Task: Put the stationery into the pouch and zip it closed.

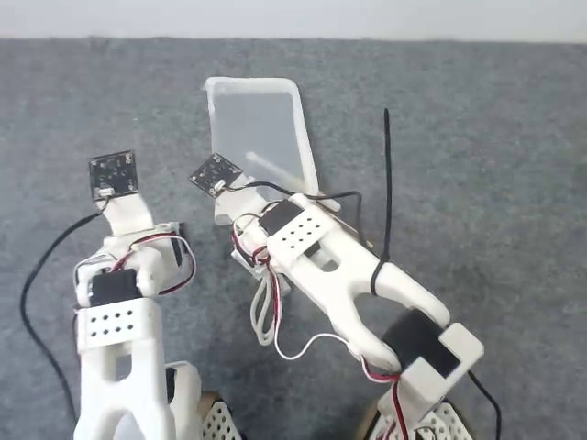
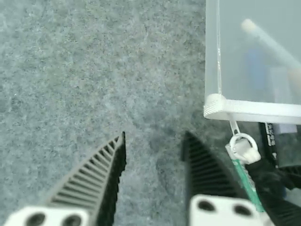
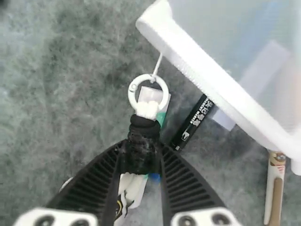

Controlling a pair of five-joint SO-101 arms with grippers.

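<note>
The right gripper (image 3: pixel 141 149) is clamped on a black cord (image 3: pixel 142 134) tied to the white ring (image 3: pixel 148 76) of the zip pull. The pull hangs from the corner of the clear pouch (image 3: pixel 225 42), which lies flat on the grey carpet (image 3: pixel 61 84). A black pen (image 3: pixel 195 122) pokes out from under the pouch's white zip edge, and a tan pen (image 3: pixel 275 188) lies on the carpet just beside it. The left gripper (image 2: pixel 153 143) hangs over bare carpet with its jaws spread and nothing between them, near the same pouch corner. A pale stick (image 2: pixel 268 40) shows through the pouch wall.
</note>
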